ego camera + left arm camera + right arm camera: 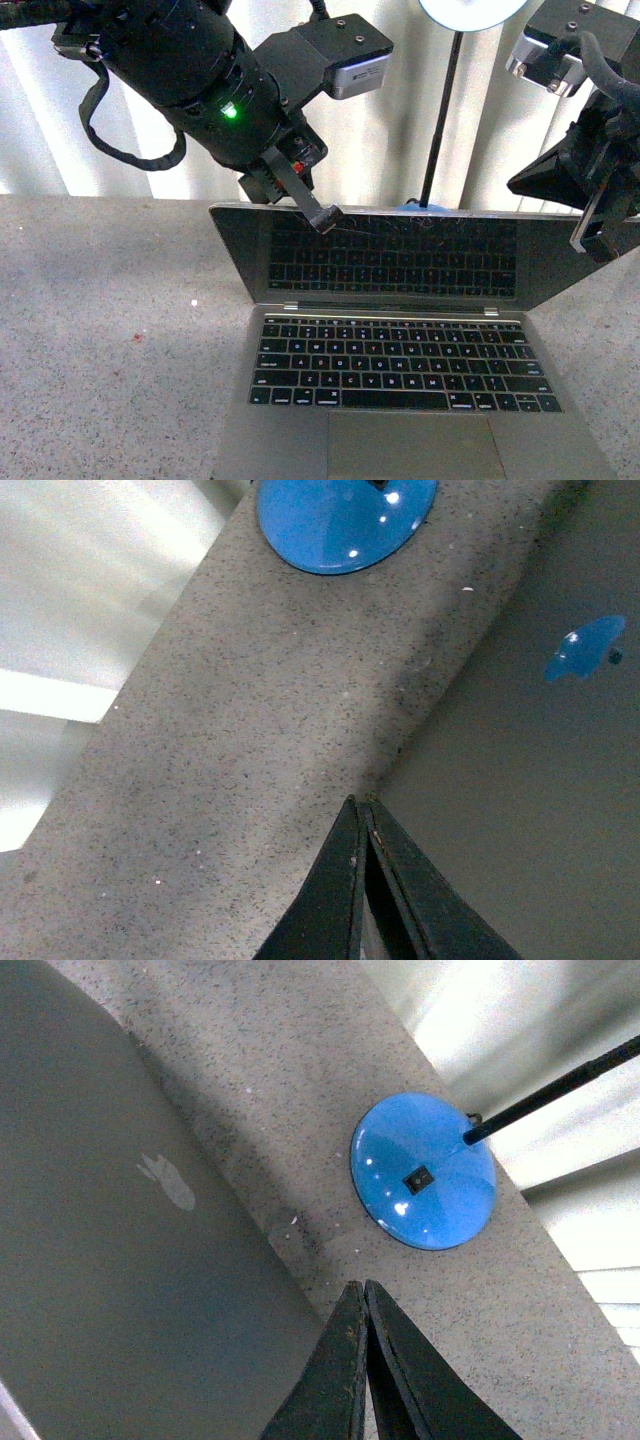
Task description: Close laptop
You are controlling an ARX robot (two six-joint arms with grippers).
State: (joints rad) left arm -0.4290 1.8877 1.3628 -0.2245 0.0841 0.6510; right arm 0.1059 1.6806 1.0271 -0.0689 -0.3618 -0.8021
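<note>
While the laptop (400,360) stands open on the speckled grey surface (110,330), its base runs out of the front view at the near edge and its lid rises close to the far edge, the dark screen mirroring the black keys. The left gripper (325,218) hangs at the top edge of the lid near its left corner; whether it touches the lid cannot be told. Its fingers (350,865) are pressed together, tips over the line where the lid's grey back (520,810) meets the surface. The right gripper (597,240) hangs just beside the lid's right corner, its fingers (345,1360) likewise pressed together with nothing between them. Below it, the right wrist view shows the lid's back with the pale apple logo (165,1180). Behind the laptop, near the far edge, the lamp's round blue base (423,1170) rests on the surface, a thin black pole (440,120) rising from it.
</note>
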